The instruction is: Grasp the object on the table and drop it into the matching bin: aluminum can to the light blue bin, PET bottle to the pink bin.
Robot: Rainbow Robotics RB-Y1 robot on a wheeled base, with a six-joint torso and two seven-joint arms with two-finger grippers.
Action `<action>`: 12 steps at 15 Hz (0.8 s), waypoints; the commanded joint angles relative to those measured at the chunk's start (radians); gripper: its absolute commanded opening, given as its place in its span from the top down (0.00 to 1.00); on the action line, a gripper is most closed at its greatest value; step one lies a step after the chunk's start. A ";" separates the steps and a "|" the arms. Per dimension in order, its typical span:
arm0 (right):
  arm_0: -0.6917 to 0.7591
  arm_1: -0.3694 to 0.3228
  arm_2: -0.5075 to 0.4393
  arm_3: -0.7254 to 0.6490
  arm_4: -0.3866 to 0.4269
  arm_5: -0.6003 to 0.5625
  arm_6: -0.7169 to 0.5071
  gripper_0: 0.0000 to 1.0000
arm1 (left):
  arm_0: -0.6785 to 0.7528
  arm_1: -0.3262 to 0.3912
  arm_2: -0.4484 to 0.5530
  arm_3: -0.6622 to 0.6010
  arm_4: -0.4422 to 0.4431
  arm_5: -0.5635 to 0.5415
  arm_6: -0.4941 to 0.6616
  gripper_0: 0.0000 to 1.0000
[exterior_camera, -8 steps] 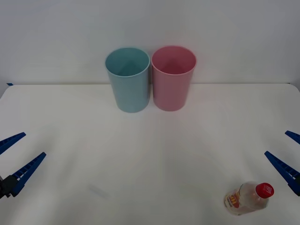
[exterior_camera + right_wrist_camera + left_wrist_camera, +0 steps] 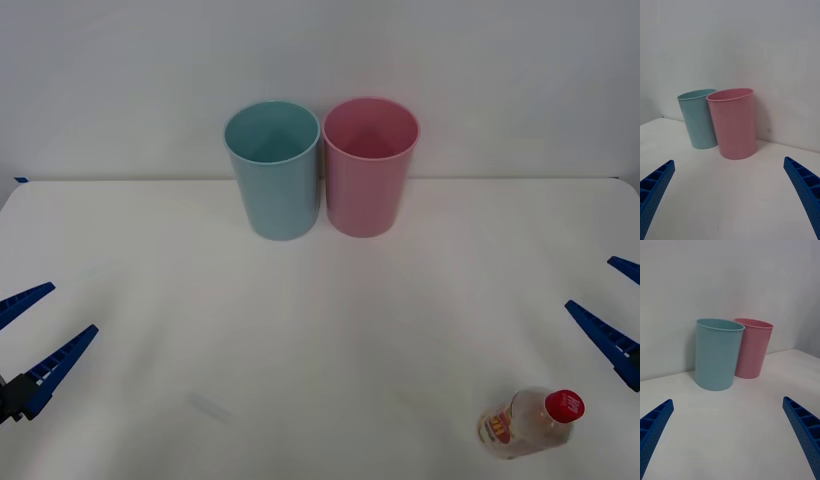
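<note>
Hovering with fingers spread wide, right gripper (image 2: 618, 312) near the bottle (image 2: 530, 423) standing on the table (image 2: 320, 330), left gripper (image 2: 30, 335) likewise spread; probably light, slippery, best gripping across its labelled middle.

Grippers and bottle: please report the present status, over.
Left gripper open, high above the table's left edge; right gripper open, beside the PET bottle. Bottle standing upright, ungrasped. Path to the pink bin clear.

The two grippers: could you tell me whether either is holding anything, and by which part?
Nothing is held. The left gripper and right gripper are both open, and the PET bottle stands untouched on the table.
</note>
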 commanded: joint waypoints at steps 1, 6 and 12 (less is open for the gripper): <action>-0.034 -0.044 0.000 0.059 0.000 -0.018 0.006 0.00 | 0.000 0.000 0.000 0.000 0.000 0.000 0.000 0.00; -0.046 -0.158 -0.010 0.155 -0.003 -0.045 0.018 0.00 | 0.000 0.000 0.000 0.000 0.000 0.000 0.000 0.00; 0.025 -0.264 -0.024 0.190 0.001 -0.097 0.036 0.00 | 0.000 0.000 0.000 0.000 0.000 0.000 0.000 0.00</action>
